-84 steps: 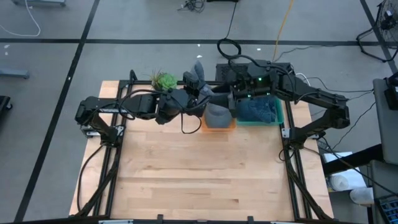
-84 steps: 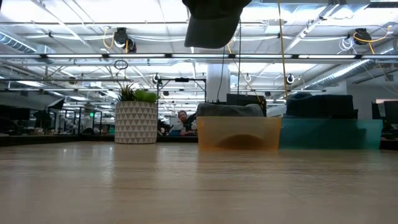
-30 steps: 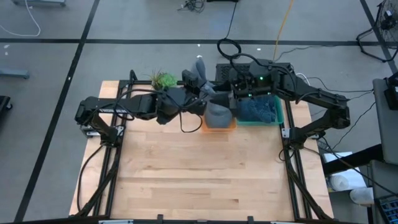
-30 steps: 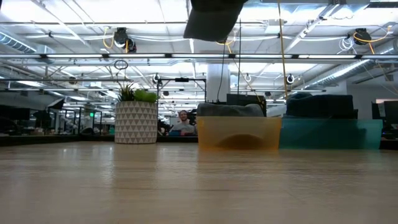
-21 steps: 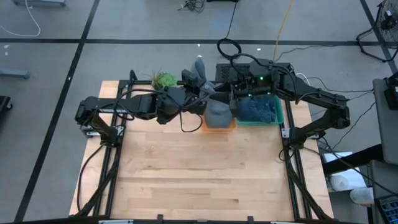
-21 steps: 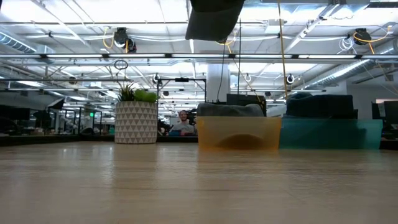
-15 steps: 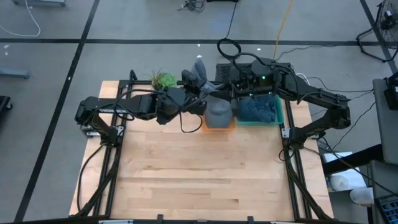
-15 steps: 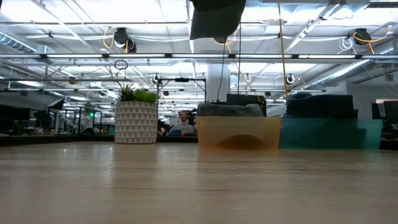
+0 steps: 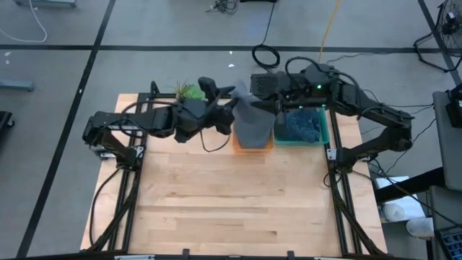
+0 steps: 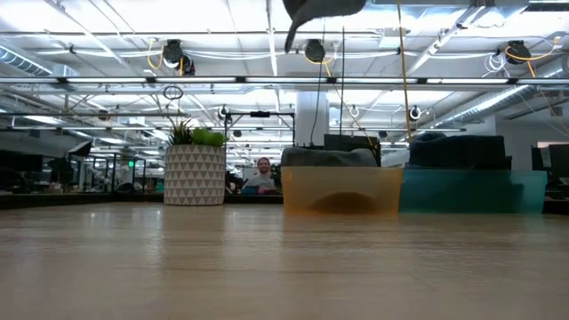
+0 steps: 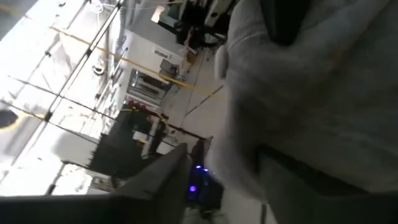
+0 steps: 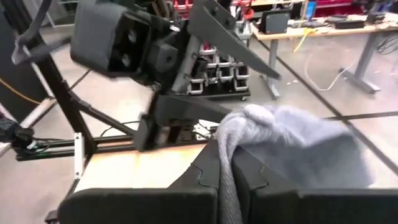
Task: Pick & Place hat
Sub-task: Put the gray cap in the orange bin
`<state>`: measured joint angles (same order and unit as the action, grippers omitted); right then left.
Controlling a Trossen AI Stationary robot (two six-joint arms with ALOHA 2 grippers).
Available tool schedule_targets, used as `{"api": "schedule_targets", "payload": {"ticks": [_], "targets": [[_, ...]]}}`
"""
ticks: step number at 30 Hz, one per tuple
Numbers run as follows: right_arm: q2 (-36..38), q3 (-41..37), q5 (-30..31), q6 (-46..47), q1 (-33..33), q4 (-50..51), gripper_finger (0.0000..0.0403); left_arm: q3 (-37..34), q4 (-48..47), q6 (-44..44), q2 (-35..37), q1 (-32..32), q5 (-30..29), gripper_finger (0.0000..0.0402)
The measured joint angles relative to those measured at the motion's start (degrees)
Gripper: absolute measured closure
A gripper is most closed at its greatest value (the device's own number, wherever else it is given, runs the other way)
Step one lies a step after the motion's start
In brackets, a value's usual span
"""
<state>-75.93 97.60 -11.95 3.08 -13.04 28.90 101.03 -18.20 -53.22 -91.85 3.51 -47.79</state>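
Hat [image 9: 252, 123], a grey knit one, hangs in the air above the orange bin [image 9: 253, 144], between the two arms. The right gripper [image 12: 225, 163] pinches a fold of the grey cloth between its dark fingers, as the right wrist view shows plainly. The left gripper [image 9: 229, 98] meets the hat's other edge, on the side toward the potted plant [image 9: 189, 92]; its fingers are opening at the fabric, though the left wrist view is mostly filled by pale cloth [image 11: 323, 93] and the contact itself is hard to make out. From table height only the hat's lower edge [image 10: 322, 11] shows, cut off by the frame's upper border, well above the orange bin [image 10: 341, 190]. More grey cloth lies heaped in that bin, but its shape cannot be told. Just beside the orange bin, away from the plant, stands a teal bin [image 9: 304, 128] holding dark blue fabric. Beyond the orange bin a person [image 10: 260, 175] sits far off in the room.
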Motion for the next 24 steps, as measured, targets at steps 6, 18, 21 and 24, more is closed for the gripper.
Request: {"api": "schedule_targets", "payload": {"ticks": [6, 18, 21, 24], "targets": [[2.4, 0.0, -0.3, -1.1, -1.7, 0.6, 0.0402, 0.0, -0.3, 7.1, 2.1, -0.7, 0.9, 0.0112], [6.2, 0.0, 1.6, -18.4, 2.1, 8.8, 0.0403, 0.0, -17.7, 35.1, 7.4, -8.2, 10.4, 0.0007], [6.1, 0.0, 9.2, -25.4, 4.3, 11.9, 0.0403, 0.0, -20.6, 39.5, 7.9, -9.7, 14.8, 0.0003], [5.9, 0.0, 16.7, -32.7, 7.2, 14.6, 0.0403, -0.1, -24.1, 41.9, 9.1, -10.5, 19.0, 0.0002]]}}
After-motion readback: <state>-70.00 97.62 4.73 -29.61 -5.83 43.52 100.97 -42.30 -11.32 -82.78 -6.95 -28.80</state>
